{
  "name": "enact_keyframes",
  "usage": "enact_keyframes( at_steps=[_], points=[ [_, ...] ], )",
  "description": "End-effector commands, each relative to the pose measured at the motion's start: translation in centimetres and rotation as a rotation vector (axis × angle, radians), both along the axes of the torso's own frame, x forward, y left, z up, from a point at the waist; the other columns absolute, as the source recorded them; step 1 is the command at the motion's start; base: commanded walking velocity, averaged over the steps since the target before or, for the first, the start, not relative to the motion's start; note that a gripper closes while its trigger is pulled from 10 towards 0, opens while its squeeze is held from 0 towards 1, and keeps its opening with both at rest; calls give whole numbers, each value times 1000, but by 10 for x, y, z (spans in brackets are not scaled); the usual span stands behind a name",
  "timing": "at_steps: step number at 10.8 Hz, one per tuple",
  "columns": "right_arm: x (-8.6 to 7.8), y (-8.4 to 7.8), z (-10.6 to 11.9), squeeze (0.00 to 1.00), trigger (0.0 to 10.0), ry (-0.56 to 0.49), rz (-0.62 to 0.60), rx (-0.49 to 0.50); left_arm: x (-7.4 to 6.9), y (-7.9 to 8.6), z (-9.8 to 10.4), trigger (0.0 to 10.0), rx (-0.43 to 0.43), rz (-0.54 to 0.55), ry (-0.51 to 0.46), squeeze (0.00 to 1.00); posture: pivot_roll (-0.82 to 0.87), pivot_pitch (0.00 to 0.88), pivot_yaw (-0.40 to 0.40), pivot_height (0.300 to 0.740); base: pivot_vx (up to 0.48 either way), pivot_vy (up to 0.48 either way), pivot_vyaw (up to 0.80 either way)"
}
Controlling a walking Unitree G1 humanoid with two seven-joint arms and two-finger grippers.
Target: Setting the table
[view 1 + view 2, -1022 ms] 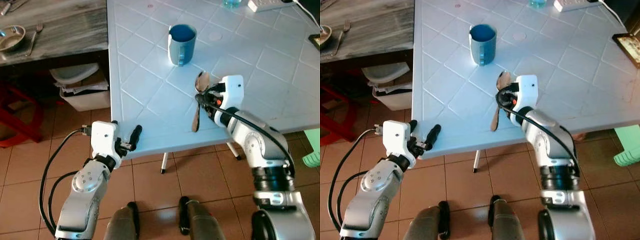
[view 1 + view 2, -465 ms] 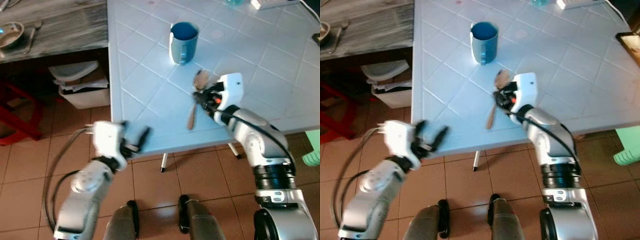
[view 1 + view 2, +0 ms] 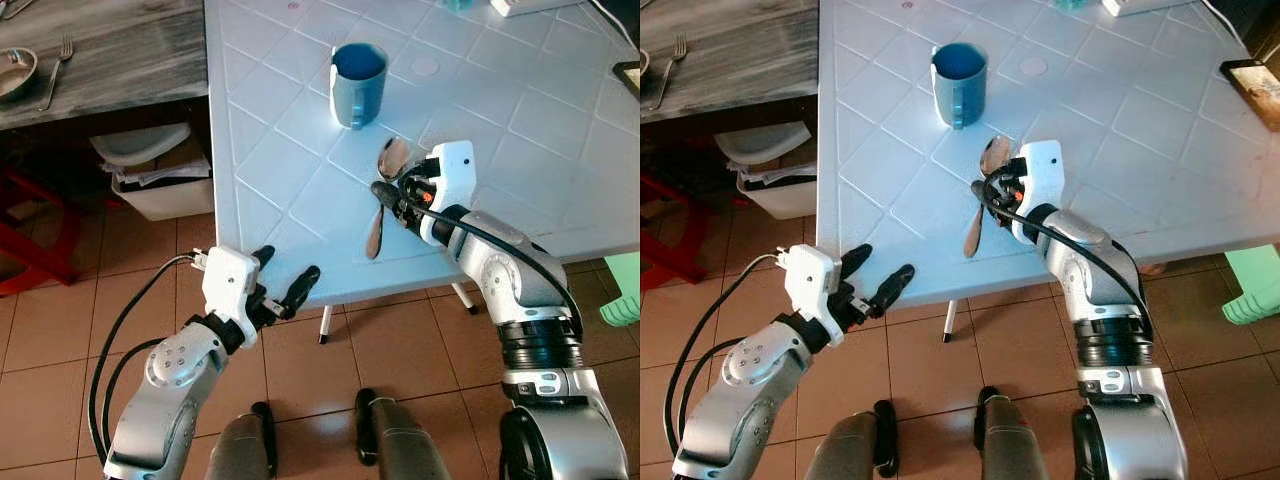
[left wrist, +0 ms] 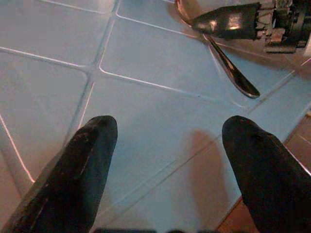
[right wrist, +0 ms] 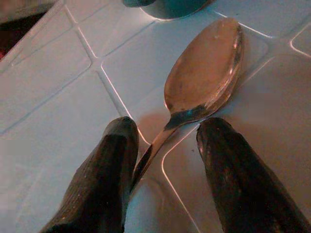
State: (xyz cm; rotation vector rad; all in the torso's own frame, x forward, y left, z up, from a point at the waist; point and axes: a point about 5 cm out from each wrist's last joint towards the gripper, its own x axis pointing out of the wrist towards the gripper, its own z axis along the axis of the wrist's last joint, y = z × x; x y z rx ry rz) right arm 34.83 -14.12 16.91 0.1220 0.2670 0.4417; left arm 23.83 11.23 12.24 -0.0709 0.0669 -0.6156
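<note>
Now I count one spoon (image 3: pixel 378 205) and one blue mug (image 3: pixel 357 84) on the pale blue bench (image 3: pixel 560 150). My right claw (image 3: pixel 396 196) sits low over the spoon's neck, its two fingers (image 5: pixel 104 179) apart, one on each side of the handle; whether they touch it I cannot tell. The mug stands upright near the spoon's bowl. My left claw (image 3: pixel 285 281) is wide open at the near bench edge, holding nothing.

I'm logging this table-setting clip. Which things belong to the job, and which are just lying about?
Job:
spoon, between the right gripper's open fingers
blue mug
white table

Lying about:
fork and bowl on the wooden table
bin
green stool
</note>
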Motion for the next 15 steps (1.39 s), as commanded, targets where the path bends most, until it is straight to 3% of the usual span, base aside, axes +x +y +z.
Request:
enact_keyframes(
  at_steps=[1,3,5,9,11,12,14,15],
  points=[
    [-15,-3,-57,0,510,290,-26,0,-4,1,1,10000,6,-12,-7,0,-1,288,70,740,0,0,0],
    [-20,-13,-71,0,0,379,-44,15,-5,-1,-1,10000,7,-23,-5,0,-6,285,67,740,0,0,0],
    [-24,-23,-81,0,0,405,11,-79,-6,-5,-3,10000,13,-47,4,0,-14,282,62,740,0,0,0],
    [-33,-25,-89,0,0,323,155,-287,-7,-6,-4,10000,29,-42,5,0,-8,281,59,740,0,0,0],
    [-35,-38,-89,0,0,253,164,-412,-7,-6,-5,10000,41,-46,5,0,-10,285,65,740,0,0,0],
    [-30,-46,-82,0,9451,180,107,-458,-6,-6,-5,10000,44,-46,5,0,-10,285,67,740,0,0,0],
    [-23,-47,-61,0,10000,57,17,-370,-7,-5,-5,10000,47,-42,5,0,-10,286,71,740,0,0,0],
    [-22,-46,-59,1000,10000,38,-9,-333,-6,-5,-5,10000,50,-43,4,0,-6,287,76,740,0,0,0]
  ],
)
